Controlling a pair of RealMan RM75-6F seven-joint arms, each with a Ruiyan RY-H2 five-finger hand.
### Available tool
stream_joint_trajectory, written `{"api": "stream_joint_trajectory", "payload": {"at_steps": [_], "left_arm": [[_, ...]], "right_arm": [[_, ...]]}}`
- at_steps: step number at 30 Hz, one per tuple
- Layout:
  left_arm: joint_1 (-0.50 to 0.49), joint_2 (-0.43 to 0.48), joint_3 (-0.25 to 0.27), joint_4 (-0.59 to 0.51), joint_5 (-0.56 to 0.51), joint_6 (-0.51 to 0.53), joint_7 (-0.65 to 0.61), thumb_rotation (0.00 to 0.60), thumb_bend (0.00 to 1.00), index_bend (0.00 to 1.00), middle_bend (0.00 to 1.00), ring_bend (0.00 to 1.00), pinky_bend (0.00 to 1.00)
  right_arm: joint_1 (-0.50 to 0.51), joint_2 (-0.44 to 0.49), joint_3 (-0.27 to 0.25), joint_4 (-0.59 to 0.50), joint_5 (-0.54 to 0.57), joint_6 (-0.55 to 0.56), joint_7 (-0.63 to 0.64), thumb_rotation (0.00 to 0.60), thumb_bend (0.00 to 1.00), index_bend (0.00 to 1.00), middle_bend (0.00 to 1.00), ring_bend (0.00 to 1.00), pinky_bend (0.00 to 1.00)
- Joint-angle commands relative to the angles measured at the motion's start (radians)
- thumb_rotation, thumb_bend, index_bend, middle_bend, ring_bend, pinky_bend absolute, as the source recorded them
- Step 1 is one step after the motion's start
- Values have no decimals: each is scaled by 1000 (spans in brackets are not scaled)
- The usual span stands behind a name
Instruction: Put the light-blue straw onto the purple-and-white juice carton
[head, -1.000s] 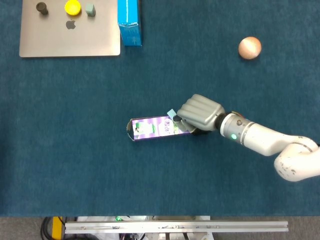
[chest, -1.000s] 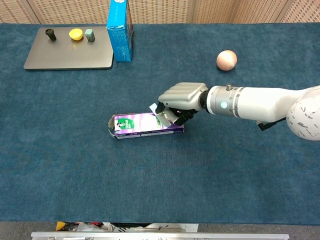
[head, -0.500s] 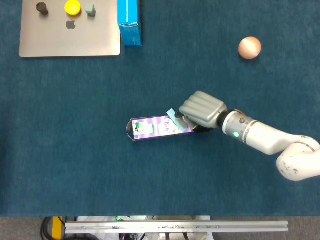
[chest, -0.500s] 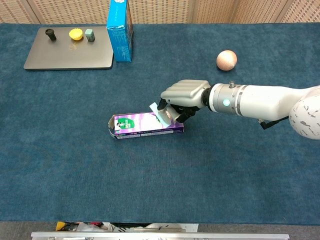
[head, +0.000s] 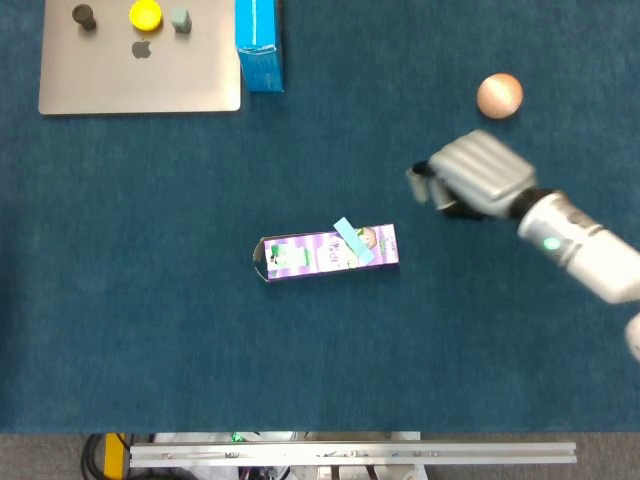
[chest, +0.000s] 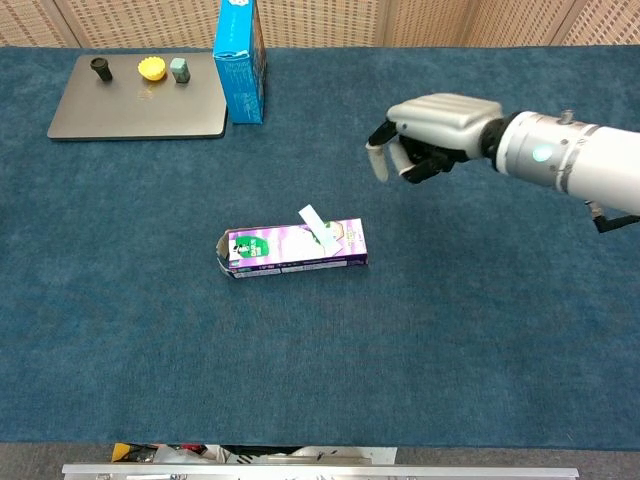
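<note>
Head view: right hand (head: 470, 182) has let go, lifted away empty; straw (head: 353, 240) stays on carton (head: 325, 254).

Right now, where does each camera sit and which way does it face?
Head view: overhead, looking straight down on the blue cloth table; only the right hand and forearm show.
Chest view: lower, in front, looking obliquely across to the wooden wall; same right hand.
Both share the purple-and-white juice carton bearing the light-blue straw.
</note>
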Motion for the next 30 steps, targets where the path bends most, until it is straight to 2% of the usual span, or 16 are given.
{"api": "stream_joint_trajectory", "payload": {"at_steps": [1,5,7,11,15,17,19,21,23,30], "left_arm": [[-6,-7,-10,7,-13,-6,-3,600,222,152,197,226,256],[-18,-20,-23,18,-28,-21,-2,600,222,152,197,226,256],[-25,-27,-29,24,-33,-28,2,600,221,152,197,226,256],[-40,-41,-37,34,-37,-37,15,600,222,152,197,226,256],[-50,-50,-45,44,-40,-42,25,600,222,152,197,226,256],[-53,-57,-49,51,-41,-38,28,600,222,152,197,226,256],[-55,-63,-52,59,-41,-35,27,600,222,152,197,226,256],[-56,-67,-52,63,-42,-36,27,600,222,152,197,226,256],[-59,-74,-52,67,-42,-38,29,600,222,152,197,226,256],[-63,-93,-51,68,-21,-11,62,600,222,152,197,226,256]], "right_arm": [[-91,80,-5,-37,-1,115,11,541,970,522,1000,1000,1000],[-172,121,-10,-56,23,229,-23,540,769,519,969,990,1000],[-210,136,-9,-65,43,278,-38,542,651,515,897,911,1000],[-273,152,2,-72,77,363,-60,545,549,508,747,739,956],[-328,168,11,-65,119,415,-66,555,513,472,584,565,740],[-359,177,11,-60,134,440,-69,564,508,425,506,481,647],[-389,177,5,-41,132,475,-88,581,506,333,406,365,528],[-414,171,0,-21,128,508,-112,596,506,273,351,301,468],[-440,164,1,-5,136,531,-124,600,506,246,325,269,446],[-508,118,13,89,114,619,-154,600,507,245,319,254,433]]}}
